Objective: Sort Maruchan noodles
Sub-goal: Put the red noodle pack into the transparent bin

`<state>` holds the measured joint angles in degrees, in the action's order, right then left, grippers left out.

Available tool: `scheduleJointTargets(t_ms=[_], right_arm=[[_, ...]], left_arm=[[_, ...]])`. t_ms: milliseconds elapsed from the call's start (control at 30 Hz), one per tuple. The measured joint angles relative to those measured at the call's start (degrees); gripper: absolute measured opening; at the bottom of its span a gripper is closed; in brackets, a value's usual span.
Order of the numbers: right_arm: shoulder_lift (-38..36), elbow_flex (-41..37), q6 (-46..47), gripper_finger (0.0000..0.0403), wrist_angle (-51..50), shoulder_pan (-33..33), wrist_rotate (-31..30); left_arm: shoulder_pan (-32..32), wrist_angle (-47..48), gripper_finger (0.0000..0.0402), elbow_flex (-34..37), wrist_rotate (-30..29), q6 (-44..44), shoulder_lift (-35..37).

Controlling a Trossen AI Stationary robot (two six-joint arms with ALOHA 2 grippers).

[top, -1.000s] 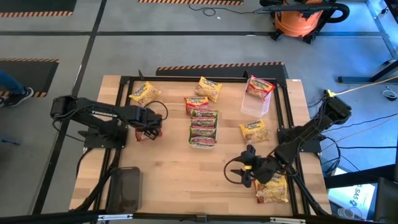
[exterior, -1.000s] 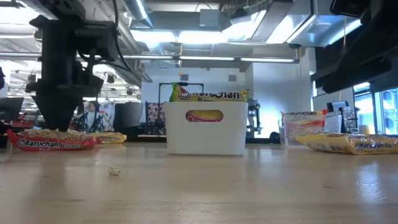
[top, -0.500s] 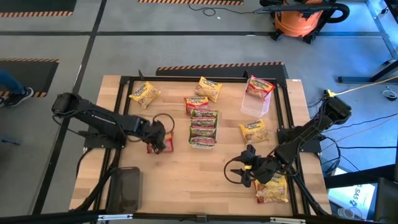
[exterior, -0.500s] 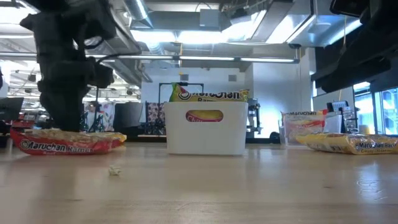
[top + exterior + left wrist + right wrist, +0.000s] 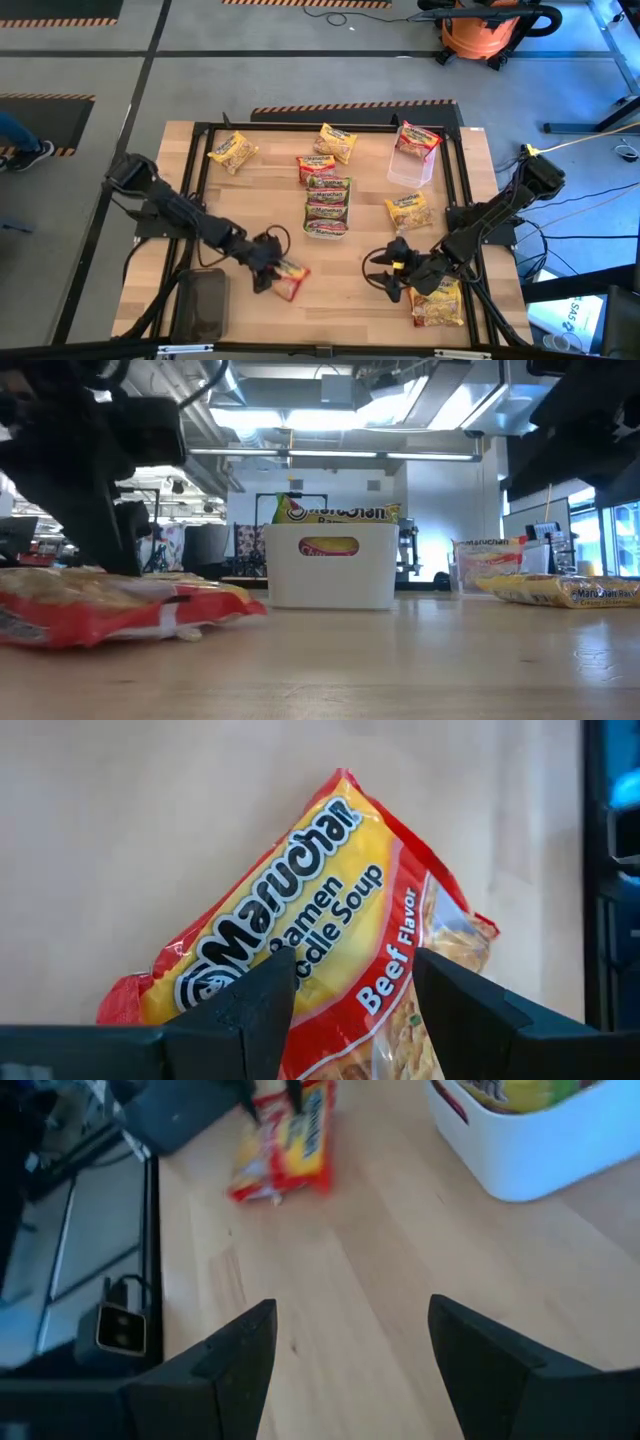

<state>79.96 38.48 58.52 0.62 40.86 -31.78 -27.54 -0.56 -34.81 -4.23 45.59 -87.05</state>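
Observation:
My left gripper [image 5: 266, 272] is near the table's front, left of centre. It is shut on a red-and-yellow Maruchan beef noodle packet [image 5: 300, 920], which sticks out toward the table's right [image 5: 291, 281]. In the low view the packet [image 5: 110, 610] lies almost flat, low over the wood. My right gripper [image 5: 385, 277] stands open over bare wood at the front right, with nothing between its fingers [image 5: 235, 1365]. Other Maruchan noodle packets lie farther back: a yellow one [image 5: 232, 150], another yellow one [image 5: 336, 142], a red one [image 5: 315, 165] and green ones in a white tray [image 5: 327, 229]. My left gripper pinches the red packet's near end [image 5: 345, 995] between its two fingers [image 5: 262, 995]. They slant down at it from the table's left. The rest of the packet reaches out past the fingertips, nearly level. I cannot tell whether its underside touches the table.
A clear tray [image 5: 410, 168] holding a red packet stands at the back right. One yellow packet [image 5: 408, 210] lies beside it and another [image 5: 437, 305] under my right arm. A dark tray [image 5: 205, 300] sits at the front left, close to my left gripper. A black frame [image 5: 200, 130] borders the table.
My left gripper has swung from the table's left-middle toward the near edge and the right, tipping away from straight down and rolling. It has taken the red packet along, low over the wood. The packet now points toward the table's right, closer to the low camera.

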Motion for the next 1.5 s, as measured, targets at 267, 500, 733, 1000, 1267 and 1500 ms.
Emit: scheduleJointTargets(t_ms=[267,500,733,1000,1267,1500], right_arm=[[6.9,0.0,4.3,0.0281,10.1,-1.2,1.7],[16.1,0.2,4.3,0.0318,26.3,-5.8,6.8],[23.4,5.7,4.2,0.0307,28.1,-10.5,15.3],[30.1,13.0,5.9,0.0304,27.4,-14.1,21.5],[36.5,18.2,8.7,0.0303,25.3,-15.3,26.8],[38.3,21.0,8.6,0.0303,25.1,-15.5,29.4]], left_arm=[[-2.1,-4.2,0.0199,-7.7,-4.5,-10.3,-9.0],[-1.7,-5.8,0.0199,-16.6,-5.0,-17.5,-16.3],[-2.2,7.1,0.0199,-27.1,-4.9,-19.9,-15.7],[-7.1,23.2,0.0199,-29.5,-5.6,-11.0,-13.6],[-9.7,17.2,0.0199,-28.3,-9.4,-7.2,-19.3],[-9.7,14.8,0.0199,-28.3,-10.6,-7.1,-21.4]])
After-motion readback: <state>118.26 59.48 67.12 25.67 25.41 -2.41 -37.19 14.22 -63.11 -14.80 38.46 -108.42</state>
